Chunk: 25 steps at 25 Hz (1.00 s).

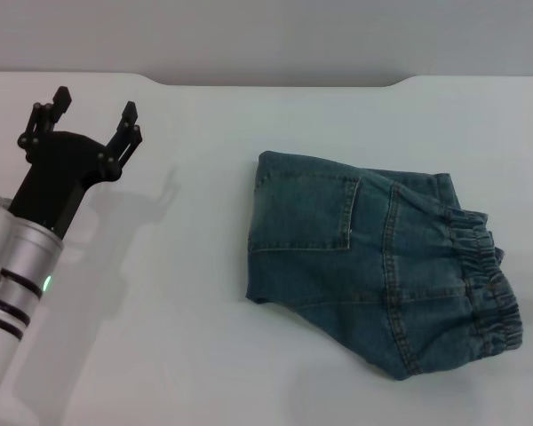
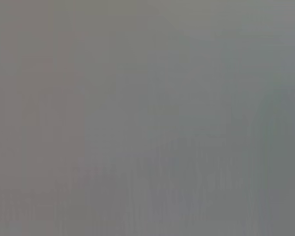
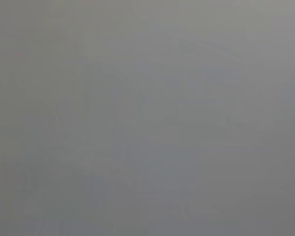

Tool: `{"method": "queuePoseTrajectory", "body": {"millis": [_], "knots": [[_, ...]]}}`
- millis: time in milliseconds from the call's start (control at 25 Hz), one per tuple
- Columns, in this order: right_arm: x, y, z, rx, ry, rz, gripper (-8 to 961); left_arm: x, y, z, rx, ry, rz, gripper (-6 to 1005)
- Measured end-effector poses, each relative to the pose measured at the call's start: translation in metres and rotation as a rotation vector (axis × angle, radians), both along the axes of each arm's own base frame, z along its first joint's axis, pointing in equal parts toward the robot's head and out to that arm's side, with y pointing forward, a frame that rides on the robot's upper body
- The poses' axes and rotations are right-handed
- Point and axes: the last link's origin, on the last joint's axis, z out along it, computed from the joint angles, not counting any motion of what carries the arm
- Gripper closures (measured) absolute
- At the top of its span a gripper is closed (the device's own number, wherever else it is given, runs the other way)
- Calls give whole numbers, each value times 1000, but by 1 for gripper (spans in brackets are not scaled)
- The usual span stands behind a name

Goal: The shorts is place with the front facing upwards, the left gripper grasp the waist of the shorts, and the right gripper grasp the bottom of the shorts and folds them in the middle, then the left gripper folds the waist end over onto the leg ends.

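The shorts lie folded into a compact blue denim bundle on the white table, right of centre in the head view. A back pocket faces up. The gathered waist of the shorts lies at the right end of the bundle. The leg ends are not distinguishable in the fold. My left gripper hovers over the far left of the table, well apart from the shorts, open and holding nothing. My right gripper is out of view. Both wrist views show only plain grey.
The table's far edge runs across the top of the head view, with a grey wall behind it. The left arm's shadow falls on the table beside it.
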Motion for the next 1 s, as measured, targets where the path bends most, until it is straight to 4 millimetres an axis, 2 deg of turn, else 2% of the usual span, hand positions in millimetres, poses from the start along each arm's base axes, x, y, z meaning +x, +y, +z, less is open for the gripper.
{"method": "queuePoseTrajectory", "body": {"millis": [240,680,1000], "knots": [[1,-1,1,0,-6,-2,297,-2,-6,-2,-3,-3,2,155],[5,12,-3,-46,-7,-25,297,1,-3,-4,-15,4,-10,155],[4,11,-3,-41,-2,-19,296,2,-6,-6,-21,0,-18,155]]}}
